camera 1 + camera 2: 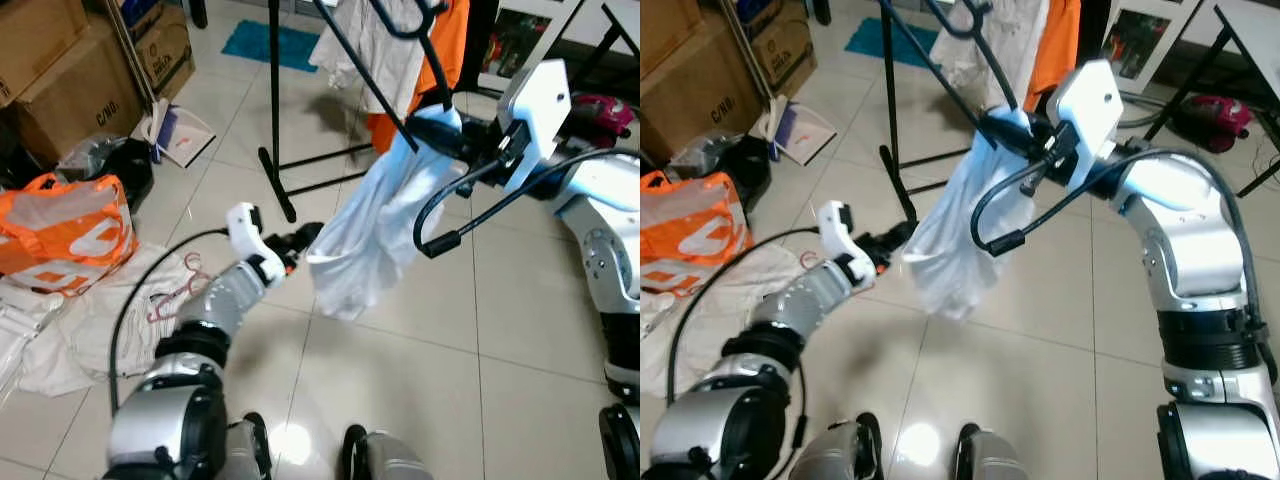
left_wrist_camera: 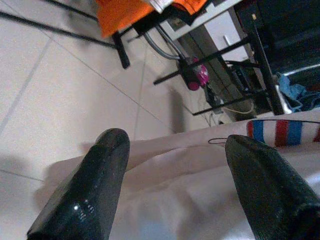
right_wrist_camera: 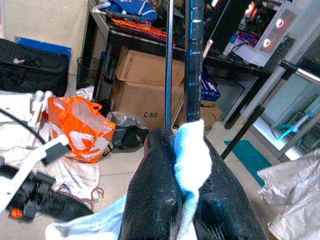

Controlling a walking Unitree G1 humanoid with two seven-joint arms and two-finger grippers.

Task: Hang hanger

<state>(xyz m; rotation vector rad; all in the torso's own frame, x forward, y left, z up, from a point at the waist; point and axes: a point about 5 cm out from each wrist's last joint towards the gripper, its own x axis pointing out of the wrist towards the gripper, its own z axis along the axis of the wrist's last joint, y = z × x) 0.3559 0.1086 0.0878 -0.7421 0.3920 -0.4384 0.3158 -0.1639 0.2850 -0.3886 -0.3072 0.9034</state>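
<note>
Orange bag [image 1: 62, 232] and cardboard boxes [image 1: 75, 95] on tiled floor [image 1: 520, 330].

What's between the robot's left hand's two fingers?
The left hand is open, and the white shirt lies across the gap between its fingers, as the left wrist view shows.

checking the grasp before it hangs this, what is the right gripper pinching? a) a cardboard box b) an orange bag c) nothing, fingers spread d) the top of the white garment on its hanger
d: the right gripper has its fingers shut on the bunched pale top of the white garment, held up by the black rack pole.
</note>
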